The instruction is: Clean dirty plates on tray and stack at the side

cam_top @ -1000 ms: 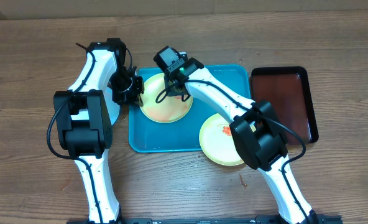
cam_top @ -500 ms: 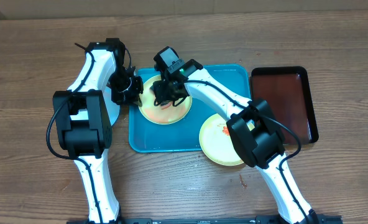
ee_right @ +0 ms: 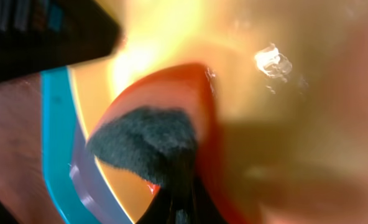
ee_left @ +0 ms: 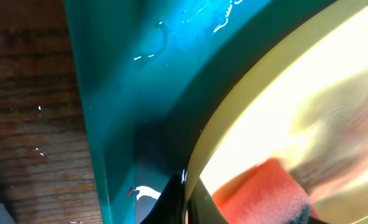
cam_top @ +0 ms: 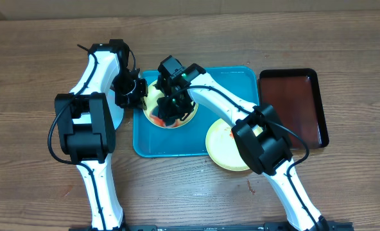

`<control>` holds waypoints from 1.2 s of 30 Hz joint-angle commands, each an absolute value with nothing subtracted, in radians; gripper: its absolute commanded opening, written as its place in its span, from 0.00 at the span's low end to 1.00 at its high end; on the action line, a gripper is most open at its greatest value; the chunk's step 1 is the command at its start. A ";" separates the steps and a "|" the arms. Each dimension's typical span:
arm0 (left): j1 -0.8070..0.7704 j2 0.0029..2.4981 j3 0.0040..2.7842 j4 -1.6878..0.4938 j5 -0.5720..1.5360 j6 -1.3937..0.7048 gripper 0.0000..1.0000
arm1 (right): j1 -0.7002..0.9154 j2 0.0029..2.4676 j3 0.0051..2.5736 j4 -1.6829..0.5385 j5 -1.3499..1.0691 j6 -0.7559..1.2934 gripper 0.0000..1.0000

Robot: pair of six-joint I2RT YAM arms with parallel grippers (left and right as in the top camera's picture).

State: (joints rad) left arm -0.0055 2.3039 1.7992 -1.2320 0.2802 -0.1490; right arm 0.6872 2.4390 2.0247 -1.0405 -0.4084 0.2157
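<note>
A pale yellow-green plate (cam_top: 151, 101) lies in the turquoise tray (cam_top: 241, 83). My left gripper (cam_top: 137, 95) is shut on its left rim; the left wrist view shows the jaws (ee_left: 185, 200) pinching the rim of the plate (ee_left: 308, 93). My right gripper (cam_top: 169, 114) is shut on a red sponge with a dark scouring side (ee_right: 150, 140) and presses it on the plate (ee_right: 283, 93). A second yellow-green plate (cam_top: 223, 144) with a red smear overlaps the tray's front edge. A pale blue-white plate (cam_top: 116, 115) lies left of the tray, mostly hidden by my left arm.
A dark brown-red tray (cam_top: 293, 102) lies right of the turquoise tray. The rest is bare wooden tabletop (cam_top: 344, 192). Only my right arm reaches across to the tray's left half.
My right gripper has moved the sponge from the plate's far edge toward its front left. My left gripper has stayed on the rim.
</note>
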 commanded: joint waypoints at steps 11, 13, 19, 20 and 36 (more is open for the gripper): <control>-0.001 2.119 1.803 -1.230 0.224 -0.099 0.04 | 0.591 2.067 2.064 -1.185 -0.142 0.342 0.04; -0.004 2.066 1.803 -1.231 0.196 -0.099 0.04 | 0.561 2.020 2.064 -1.209 -0.142 0.350 0.04; -0.045 1.929 1.803 -1.234 0.081 -0.097 0.04 | 0.453 1.912 2.064 -1.290 -0.142 0.352 0.04; -0.059 1.908 1.803 -1.234 0.051 -0.097 0.04 | 0.436 1.903 2.064 -1.302 -0.142 0.352 0.04; -0.438 1.816 1.802 -1.451 -0.808 -0.588 0.04 | 0.311 1.887 2.064 -1.402 -0.142 0.333 0.04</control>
State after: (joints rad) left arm -0.3981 1.8515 1.7950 -1.4326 -0.5575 -0.3969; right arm 0.3119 1.9057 2.0468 -1.4059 -0.1486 0.3397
